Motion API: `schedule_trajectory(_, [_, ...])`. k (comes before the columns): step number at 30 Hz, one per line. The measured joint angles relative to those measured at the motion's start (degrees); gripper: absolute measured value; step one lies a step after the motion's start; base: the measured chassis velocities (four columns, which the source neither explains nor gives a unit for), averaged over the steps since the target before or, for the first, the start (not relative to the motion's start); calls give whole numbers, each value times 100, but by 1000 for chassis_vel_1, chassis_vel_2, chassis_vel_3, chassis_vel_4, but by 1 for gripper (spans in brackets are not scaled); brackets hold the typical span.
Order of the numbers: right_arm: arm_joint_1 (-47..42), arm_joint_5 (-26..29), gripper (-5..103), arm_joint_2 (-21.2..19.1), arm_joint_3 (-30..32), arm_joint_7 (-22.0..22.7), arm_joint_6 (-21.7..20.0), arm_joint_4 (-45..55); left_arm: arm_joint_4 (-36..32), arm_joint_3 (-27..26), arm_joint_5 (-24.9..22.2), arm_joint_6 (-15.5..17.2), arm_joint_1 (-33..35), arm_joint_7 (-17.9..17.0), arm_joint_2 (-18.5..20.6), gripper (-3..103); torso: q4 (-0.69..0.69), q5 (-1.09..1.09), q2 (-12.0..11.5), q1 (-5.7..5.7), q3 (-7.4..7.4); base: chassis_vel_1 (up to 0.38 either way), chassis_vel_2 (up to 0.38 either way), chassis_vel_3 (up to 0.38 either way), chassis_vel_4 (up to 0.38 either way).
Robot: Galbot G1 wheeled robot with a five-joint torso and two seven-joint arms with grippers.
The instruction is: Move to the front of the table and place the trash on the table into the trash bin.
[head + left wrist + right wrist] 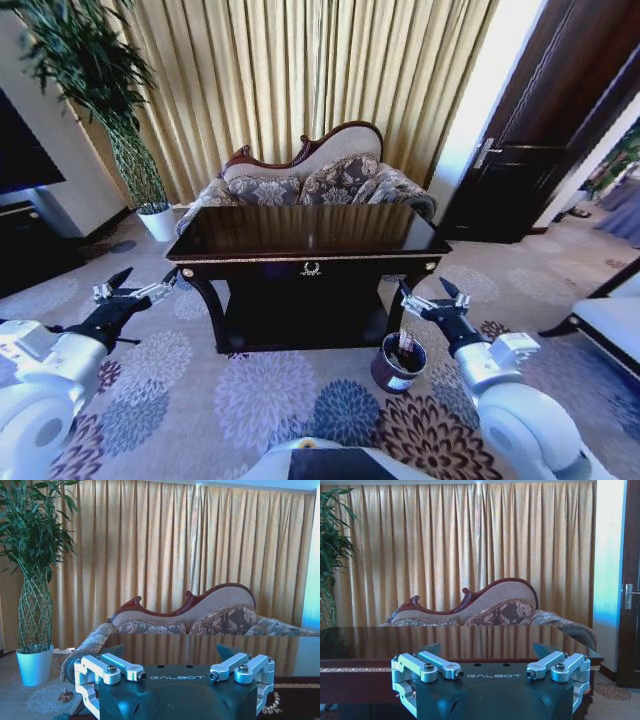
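Observation:
The dark glossy table (310, 232) with gold trim stands straight ahead, and its top mirrors the curtains. The small round dark trash bin (398, 364) sits on the carpet by the table's front right leg, and reddish and white trash (405, 344) pokes up inside it. My left gripper (135, 290) hovers open, off the table's front left corner. My right gripper (428, 297) hovers open, near the table's front right corner. Each wrist view looks across the table top (210, 650) (470, 642) past that arm's open gripper (170, 652) (487, 649), with nothing held.
A patterned sofa (310, 180) stands behind the table before gold curtains. A tall plant in a white pot (157, 222) is at the back left, a dark cabinet (25, 240) at far left, a dark door (530, 170) at right. Floral carpet (270, 400) lies between me and the table.

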Motion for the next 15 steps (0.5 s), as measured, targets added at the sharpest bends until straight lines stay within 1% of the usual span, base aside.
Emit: schedule_trajectory(15, [-62,-116,100,85,-38,-16,57,0,0,-2,2,-9,-8,5,3,100,1,-2,1,-1,0,193,-184,-187,178])
